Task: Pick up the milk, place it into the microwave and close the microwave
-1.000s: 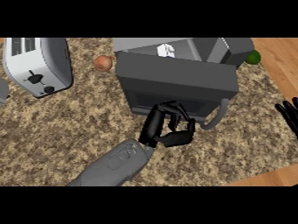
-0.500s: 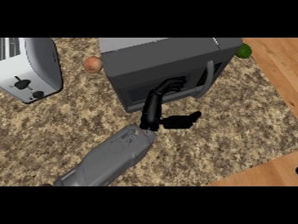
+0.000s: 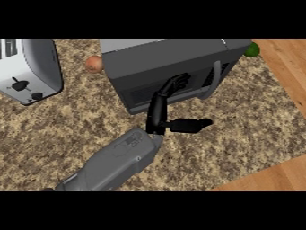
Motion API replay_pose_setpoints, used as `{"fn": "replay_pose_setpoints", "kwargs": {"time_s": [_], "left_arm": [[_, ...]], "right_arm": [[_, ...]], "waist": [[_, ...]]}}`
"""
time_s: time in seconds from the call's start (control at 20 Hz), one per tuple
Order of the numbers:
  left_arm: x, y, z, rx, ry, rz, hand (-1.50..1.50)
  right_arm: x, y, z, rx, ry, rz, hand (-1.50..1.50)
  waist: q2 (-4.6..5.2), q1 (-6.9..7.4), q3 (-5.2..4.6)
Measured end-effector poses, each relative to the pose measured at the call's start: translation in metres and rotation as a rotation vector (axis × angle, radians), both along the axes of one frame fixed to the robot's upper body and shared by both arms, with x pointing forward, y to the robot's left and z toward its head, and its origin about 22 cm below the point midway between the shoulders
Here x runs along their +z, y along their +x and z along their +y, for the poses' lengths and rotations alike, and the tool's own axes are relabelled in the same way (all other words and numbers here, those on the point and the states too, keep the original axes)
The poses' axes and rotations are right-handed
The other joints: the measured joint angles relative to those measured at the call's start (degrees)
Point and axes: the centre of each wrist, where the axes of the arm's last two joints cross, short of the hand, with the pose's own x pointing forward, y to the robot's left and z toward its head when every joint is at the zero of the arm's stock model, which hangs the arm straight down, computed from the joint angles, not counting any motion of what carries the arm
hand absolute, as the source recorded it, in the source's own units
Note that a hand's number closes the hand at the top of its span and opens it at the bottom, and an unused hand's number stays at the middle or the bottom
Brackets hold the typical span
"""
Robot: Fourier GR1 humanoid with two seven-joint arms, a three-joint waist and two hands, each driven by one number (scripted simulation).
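at 9 o'clock, against the view's left edge, a silver toaster stands on the speckled stone counter, its slots toward 12 and its black lever and knob toward 6. just right of it, at about 11 o'clock, a small brownish round thing lies touching the left side of the microwave. the microwave fills the 12 o'clock part of the view, dark grey, with its door facing 6; the door looks flush with the body, and its pale bar handle runs along the door's right side. the milk shows nowhere here, and whether it is inside cannot be told. the grey left forearm comes up from 7 o'clock, and the left hand is open: its fingers are bent, curving toward the right, tips on the door's front just left of the handle, while the thumb sticks out toward 3. at 1 o'clock a green round thing sits by the microwave's far right corner. a wooden surface borders the counter from 2 to 5 o'clock.
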Motion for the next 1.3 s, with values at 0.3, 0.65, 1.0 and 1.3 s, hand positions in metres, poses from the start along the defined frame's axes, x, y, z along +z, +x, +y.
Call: {"fn": "replay_pose_setpoints", "kwargs": {"time_s": [0.3, 0.65, 1.0, 1.3], "left_arm": [[0.002, 0.001, -0.002, 0.004, -0.020, -0.005, -1.50], [0.003, 0.001, -0.003, 0.009, -0.038, -0.015, -1.50], [0.005, 0.001, -0.006, -0.011, -0.047, -0.036, -1.50], [0.005, 0.002, -0.007, -0.012, -0.057, -0.043, -1.50]], "right_arm": [[0.009, 0.006, 0.000, -0.023, -0.021, -0.032, 1.50], [0.018, 0.012, 0.000, -0.029, -0.036, -0.058, 1.50], [-0.013, 0.023, 0.008, 0.055, 0.148, 0.041, -1.50], [-0.032, 0.032, 0.010, 0.122, 0.269, 0.135, -1.50]], "waist": [[0.48, 0.35, 0.13], [0.74, 0.38, 0.21], [1.39, 1.14, 0.50], [1.55, 1.18, 0.47]]}}
